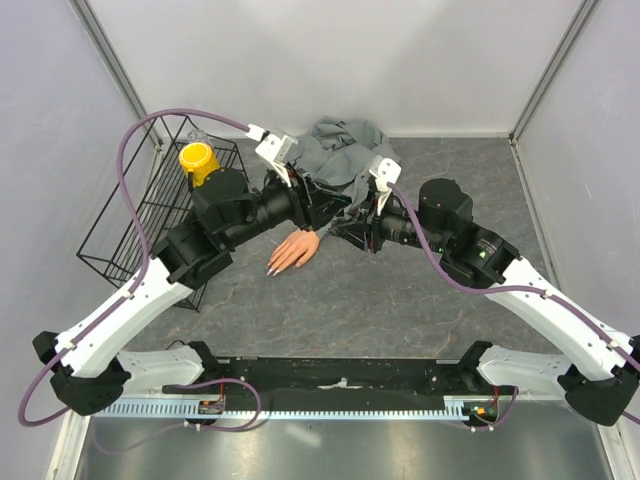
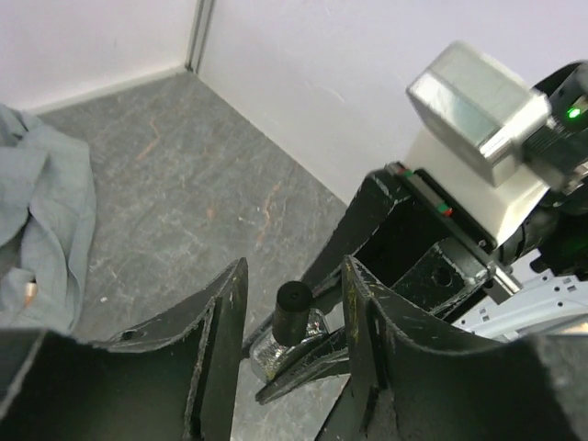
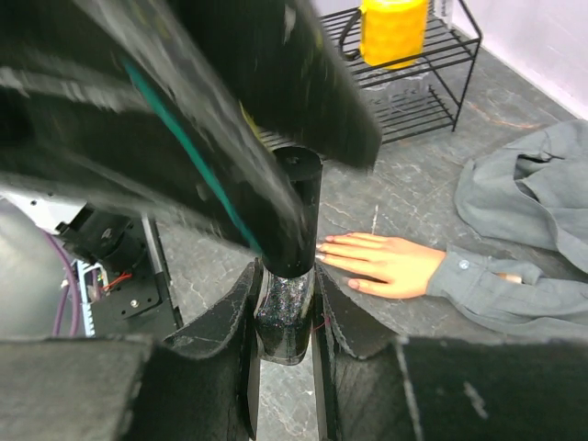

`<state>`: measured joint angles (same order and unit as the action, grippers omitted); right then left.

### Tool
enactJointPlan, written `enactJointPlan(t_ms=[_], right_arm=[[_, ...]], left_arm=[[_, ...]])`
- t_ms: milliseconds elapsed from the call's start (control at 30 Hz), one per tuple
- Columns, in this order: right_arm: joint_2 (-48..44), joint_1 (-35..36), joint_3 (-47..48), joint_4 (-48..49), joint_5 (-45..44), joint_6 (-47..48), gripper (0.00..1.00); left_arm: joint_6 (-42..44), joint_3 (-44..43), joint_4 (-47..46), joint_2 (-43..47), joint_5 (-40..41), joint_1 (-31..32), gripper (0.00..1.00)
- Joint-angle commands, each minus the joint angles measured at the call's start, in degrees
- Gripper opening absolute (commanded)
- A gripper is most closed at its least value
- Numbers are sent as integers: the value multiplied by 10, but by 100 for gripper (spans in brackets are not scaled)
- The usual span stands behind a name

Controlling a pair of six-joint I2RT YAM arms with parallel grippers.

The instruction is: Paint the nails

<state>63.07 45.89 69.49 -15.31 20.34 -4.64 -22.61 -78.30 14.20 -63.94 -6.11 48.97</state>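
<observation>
A peach mannequin hand (image 1: 296,248) (image 3: 395,262) lies palm down on the grey table, its grey sleeve (image 3: 514,289) running off to the right. Its small reddish nails (image 3: 323,249) point toward the arms. My right gripper (image 3: 287,276) is shut on a dark glittery nail polish bottle (image 3: 285,312) and holds it upright above the table, to the right of the fingertips. The bottle's black cap (image 2: 294,310) stands between the fingers of my left gripper (image 2: 294,266), which is open with a gap on each side of the cap. Both grippers meet just behind the hand (image 1: 335,215).
A black wire rack (image 1: 150,210) holding a yellow container (image 1: 198,160) (image 3: 393,29) stands at the left. The crumpled grey shirt (image 1: 345,150) (image 2: 46,211) lies behind the hand. White walls close in the back and sides.
</observation>
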Motion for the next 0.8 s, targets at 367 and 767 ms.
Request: enactJointPlan(t_ms=[367,767], right_arm=[[-61,0,-4,69,77,-15,0],[-107,2,-49,209,383,-127,0]], left_arm=[[58,5,-86,-29,-400,-10,2],[-51,-22,-157,-95,-650,-89,15]])
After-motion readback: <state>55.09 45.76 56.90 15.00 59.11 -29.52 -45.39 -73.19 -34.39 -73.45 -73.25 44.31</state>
